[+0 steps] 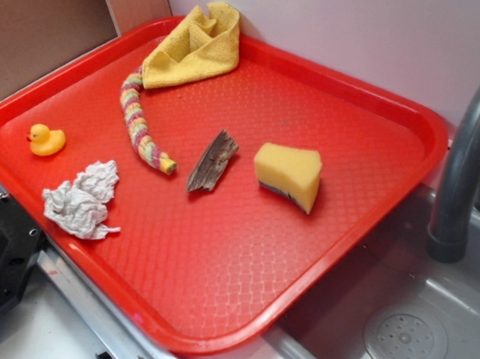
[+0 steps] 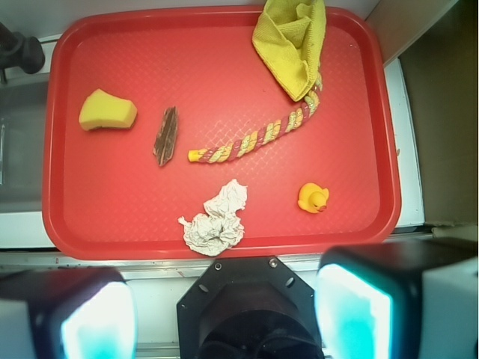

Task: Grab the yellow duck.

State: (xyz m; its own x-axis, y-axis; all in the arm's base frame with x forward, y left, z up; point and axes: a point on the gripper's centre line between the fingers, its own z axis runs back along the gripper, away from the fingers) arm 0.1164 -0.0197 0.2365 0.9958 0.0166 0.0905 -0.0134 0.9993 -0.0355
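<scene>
Yellow duck (image 2: pixel 313 198) sits upright on the red tray (image 2: pixel 135 224), near one edge, just beside the crumpled paper (image 2: pixel 215 221). Hand (image 2: pixel 224 314) is off the tray, above the edge nearest the duck, well apart from it; fingers (image 2: pixel 97 318) spread wide, holding nothing. Striped rope (image 2: pixel 254 140) lies mid-tray.

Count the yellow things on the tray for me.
3: the yellow duck near the tray's robot-side edge, the sponge beside the sink, the yellow cloth at the far rim.
</scene>
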